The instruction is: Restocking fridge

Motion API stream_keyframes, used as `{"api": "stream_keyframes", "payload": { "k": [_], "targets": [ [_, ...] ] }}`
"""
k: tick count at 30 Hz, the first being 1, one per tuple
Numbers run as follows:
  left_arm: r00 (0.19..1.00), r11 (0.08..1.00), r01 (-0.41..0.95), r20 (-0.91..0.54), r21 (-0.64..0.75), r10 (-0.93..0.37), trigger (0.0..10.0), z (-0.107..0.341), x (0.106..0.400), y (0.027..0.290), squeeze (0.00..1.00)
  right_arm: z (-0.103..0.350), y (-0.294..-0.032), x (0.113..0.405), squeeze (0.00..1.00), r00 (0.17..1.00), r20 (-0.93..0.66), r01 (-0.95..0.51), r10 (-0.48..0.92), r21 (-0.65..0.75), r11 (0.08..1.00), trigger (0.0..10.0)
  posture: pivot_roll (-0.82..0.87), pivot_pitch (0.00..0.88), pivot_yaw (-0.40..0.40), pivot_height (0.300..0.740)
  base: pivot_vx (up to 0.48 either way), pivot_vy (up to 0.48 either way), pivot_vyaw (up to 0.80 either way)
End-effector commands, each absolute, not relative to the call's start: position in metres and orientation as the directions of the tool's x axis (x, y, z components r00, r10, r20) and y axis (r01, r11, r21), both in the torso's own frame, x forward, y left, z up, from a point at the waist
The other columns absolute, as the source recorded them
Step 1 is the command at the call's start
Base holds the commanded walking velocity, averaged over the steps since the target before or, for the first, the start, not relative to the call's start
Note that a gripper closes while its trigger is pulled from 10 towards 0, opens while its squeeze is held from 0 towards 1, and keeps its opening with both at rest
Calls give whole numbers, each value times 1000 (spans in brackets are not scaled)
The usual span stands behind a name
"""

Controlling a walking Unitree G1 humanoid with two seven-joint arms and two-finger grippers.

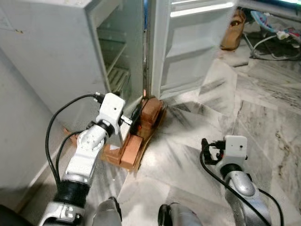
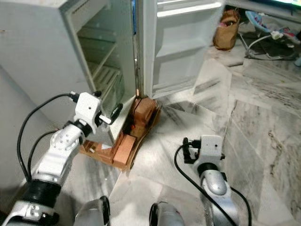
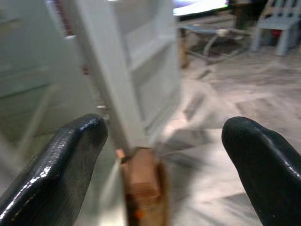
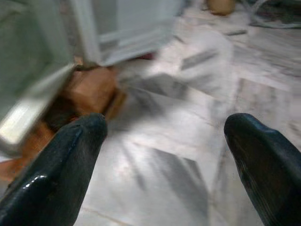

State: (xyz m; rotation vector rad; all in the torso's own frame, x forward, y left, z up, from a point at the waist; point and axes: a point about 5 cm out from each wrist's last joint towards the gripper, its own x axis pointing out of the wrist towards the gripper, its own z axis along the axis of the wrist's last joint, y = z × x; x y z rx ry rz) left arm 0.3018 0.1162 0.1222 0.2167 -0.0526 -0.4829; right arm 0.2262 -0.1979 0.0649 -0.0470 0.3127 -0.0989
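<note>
Ahead, fridge point(image 1: 70, 52) open at far left, door point(image 1: 193, 42) swung wide, wire shelves point(image 2: 106, 75) apparently bare. Left hand point(image 3: 164, 155) raised near the cabinet's lower corner, fingers spread, holding nothing. Right hand point(image 4: 164, 155) low over the marble floor point(image 1: 263, 108), likewise spread and empty. Bricks on a wooden board point(image 1: 136, 141) propping the fridge base. Probably still the approach step; no stock yet in reach. Next: locate items, turn toward them, grasp.

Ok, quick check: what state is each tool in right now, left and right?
Left tool: open, holding nothing, aimed at the open white fridge door.
Right tool: open, holding nothing, above the grey marble floor.
</note>
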Motion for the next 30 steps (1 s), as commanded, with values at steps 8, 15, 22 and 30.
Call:
{"api": "stream_keyframes", "payload": {
  "k": [8, 15, 22, 30],
  "targets": [
    [920, 884, 382, -19, 270, -392, 10000, 129, 281, 138, 0, 72, -201, 235, 0, 957, -265, 99, -116, -79, 992, 10000, 66, 157, -17, 740, 370, -301, -755],
    [943, 911, 328, -22, 251, -333, 10000, 134, 269, 145, 0, 86, -192, 250, 0, 975, -203, 83, -92, -51, 995, 10000, 75, 178, -19, 740, 417, -143, -800],
    [950, 925, 311, -53, 219, -307, 10000, 125, 261, 147, 0, 87, -186, 252, 0, 978, -192, 79, -86, -46, 996, 10000, 61, 175, -16, 740, 468, 0, -800],
    [951, 936, 309, -81, 171, -299, 10000, 117, 265, 142, 0, 83, -187, 249, 0, 975, -194, 101, -106, -39, 994, 10000, 24, 139, -7, 740, 480, 0, -800]
  ]
}}
